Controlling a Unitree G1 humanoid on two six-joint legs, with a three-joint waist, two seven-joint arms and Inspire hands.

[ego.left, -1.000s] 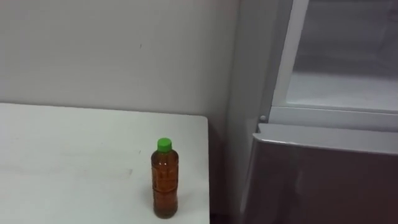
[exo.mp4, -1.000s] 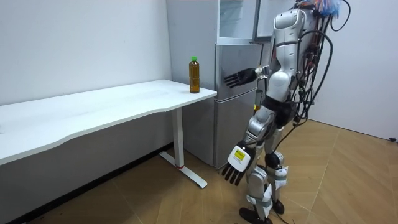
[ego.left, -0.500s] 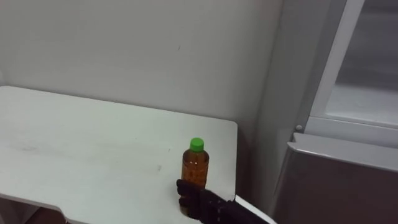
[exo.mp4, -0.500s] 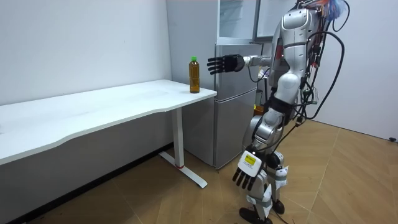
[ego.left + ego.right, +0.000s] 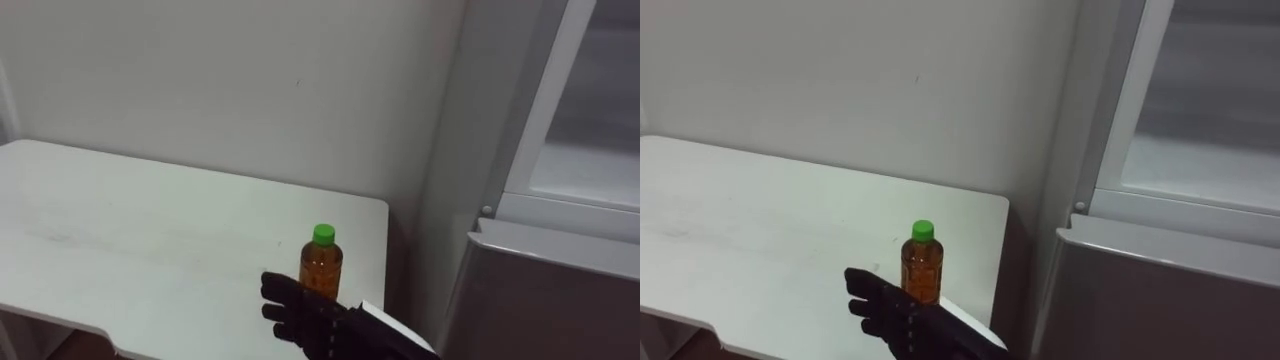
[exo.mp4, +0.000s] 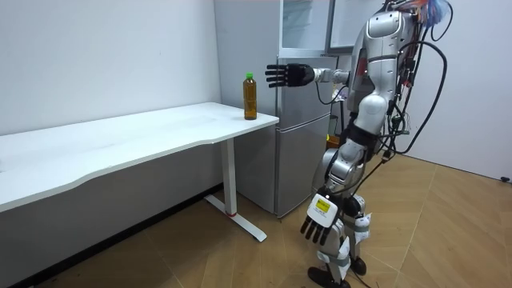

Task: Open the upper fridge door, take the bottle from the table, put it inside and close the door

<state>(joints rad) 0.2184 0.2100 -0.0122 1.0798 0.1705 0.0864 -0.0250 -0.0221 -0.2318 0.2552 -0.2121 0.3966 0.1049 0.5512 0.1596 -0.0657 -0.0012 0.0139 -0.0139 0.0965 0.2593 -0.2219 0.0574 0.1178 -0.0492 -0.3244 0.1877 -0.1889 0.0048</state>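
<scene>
The table (image 5: 150,230) end and fridge (image 5: 560,290) were viewed closely from above through both eye views, and from well off in the room view.

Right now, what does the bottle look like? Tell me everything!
The bottle is small, seemingly clear plastic, filled with brown drink, with a bright green cap on top. It stands upright on the white table, near the corner beside the fridge. Only the table touches it. The right hand, fingers spread open, hovers close by; the room view shows a gap between them.
</scene>
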